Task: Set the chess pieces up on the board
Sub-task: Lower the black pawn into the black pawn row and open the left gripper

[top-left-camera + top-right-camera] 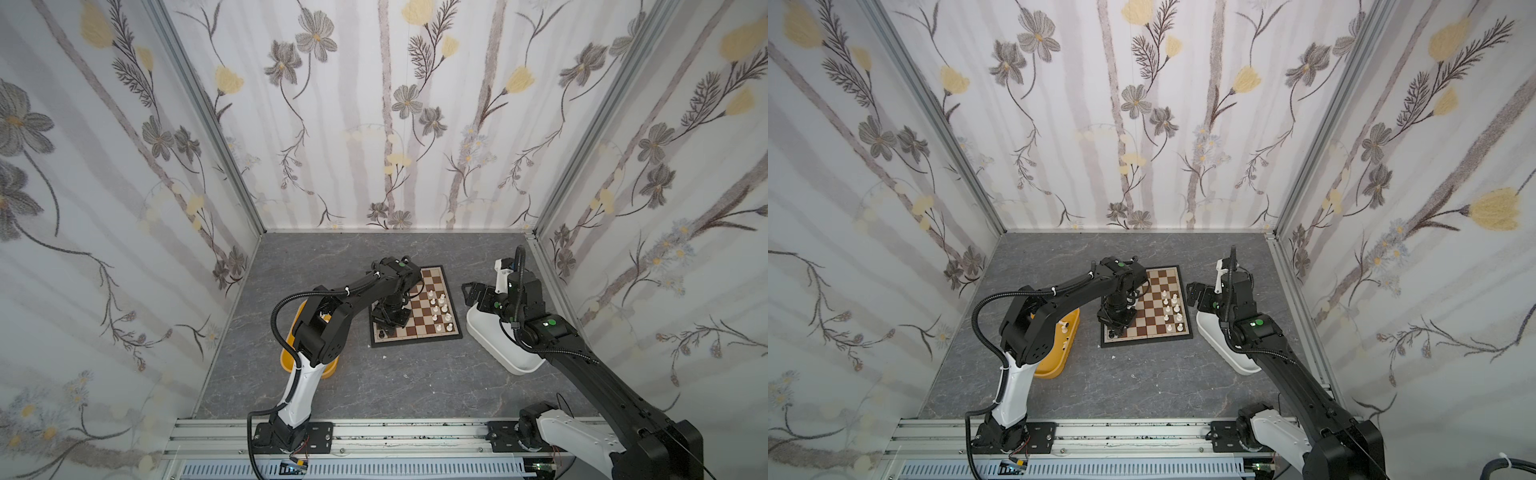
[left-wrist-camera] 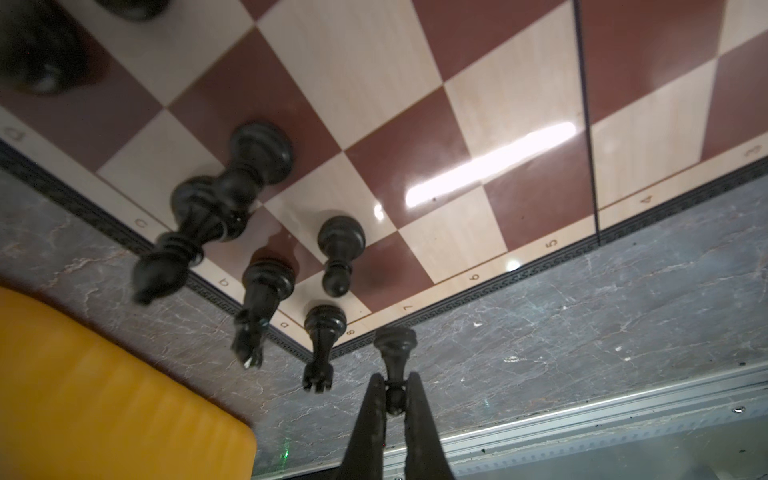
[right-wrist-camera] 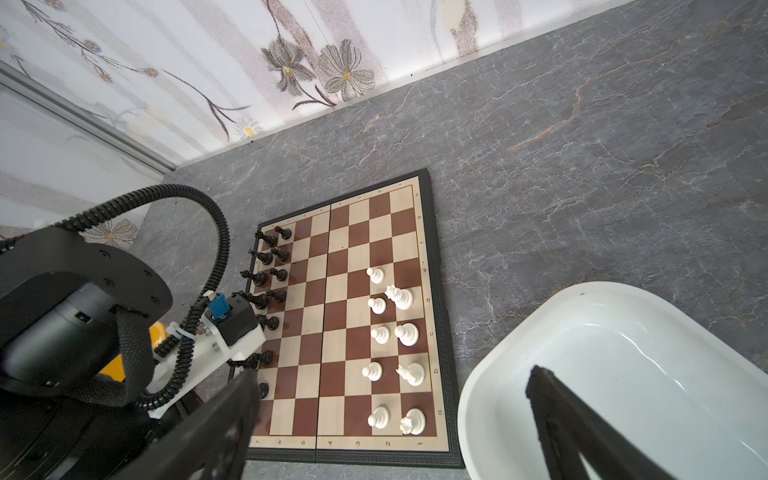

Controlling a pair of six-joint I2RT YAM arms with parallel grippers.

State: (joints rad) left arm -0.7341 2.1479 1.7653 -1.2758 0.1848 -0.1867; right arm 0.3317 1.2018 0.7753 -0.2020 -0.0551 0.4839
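Note:
The board [image 1: 419,338] [image 1: 1144,337] lies mid-table. Several black chess pieces [image 3: 270,274] stand in two files along its left side, and several white ones [image 3: 395,332] [image 1: 441,309] stand along its right side. My left gripper [image 2: 394,390] [image 1: 384,325] [image 1: 1115,329] is shut on the head of a black pawn [image 2: 395,343]. That pawn hangs base-down just off the board's near left corner. On the corner squares beside it stand a black rook [image 2: 322,332], a knight [image 2: 264,291] and a pawn [image 2: 340,249]. My right gripper [image 3: 392,374] [image 1: 469,291] is open and holds nothing, high between the board and the white tub.
A yellow tub [image 1: 328,370] [image 1: 1067,349] [image 2: 104,395] sits left of the board, mostly under the left arm, with small white shapes in it. A white tub [image 1: 498,353] [image 1: 1225,353] [image 3: 623,332] sits right of the board. Papered walls enclose the table, and a metal rail runs along its front.

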